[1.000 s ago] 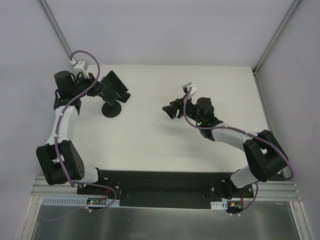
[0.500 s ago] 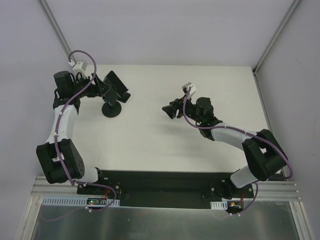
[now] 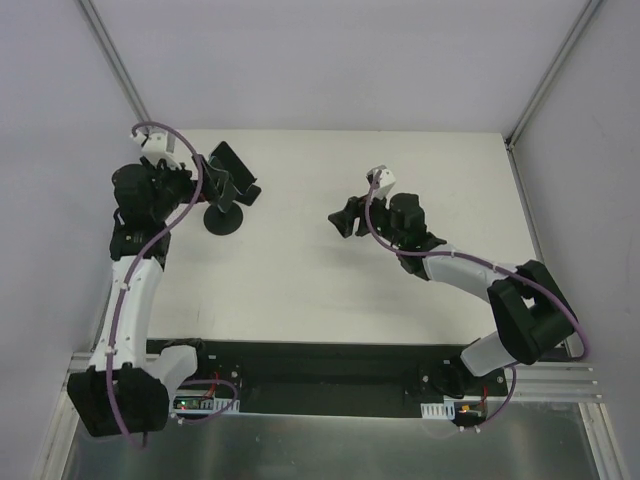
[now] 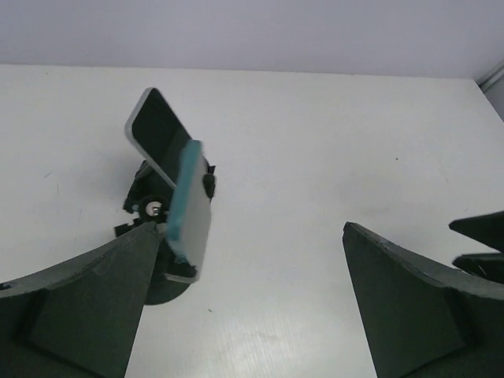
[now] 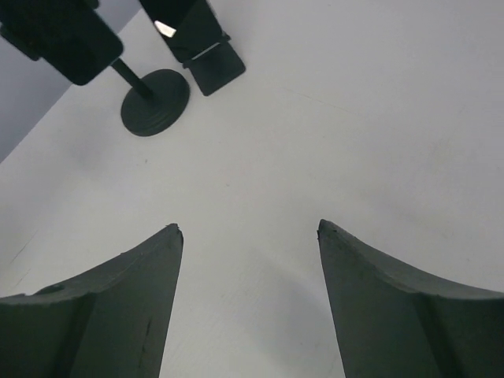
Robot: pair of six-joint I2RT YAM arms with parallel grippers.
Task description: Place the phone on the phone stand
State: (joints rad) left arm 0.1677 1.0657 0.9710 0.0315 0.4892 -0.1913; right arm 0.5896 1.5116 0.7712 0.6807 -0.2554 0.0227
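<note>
The phone (image 4: pixel 191 209) is a thin slab with a teal edge, sitting tilted on top of the phone stand (image 4: pixel 167 290). In the right wrist view the phone (image 5: pixel 63 39) looks black above the stand's thin arm and round disc base (image 5: pixel 155 102). In the top view the base (image 3: pixel 222 221) stands at the table's back left. My left gripper (image 4: pixel 250 236) is open just short of the phone, which is close to its left fingertip (image 4: pixel 150 236); nothing is between the fingers. My right gripper (image 5: pixel 249 228) is open and empty over bare table mid-right (image 3: pixel 342 218).
A second dark glossy slab (image 4: pixel 153 130) leans on a small black folding wedge stand (image 5: pixel 218 69) just behind the disc stand. White walls with metal corner posts close in the table's back and sides.
My left gripper went from shut to wide open, let go of the phone and drew back towards the left. The right gripper opened a little wider and shifted slightly.
</note>
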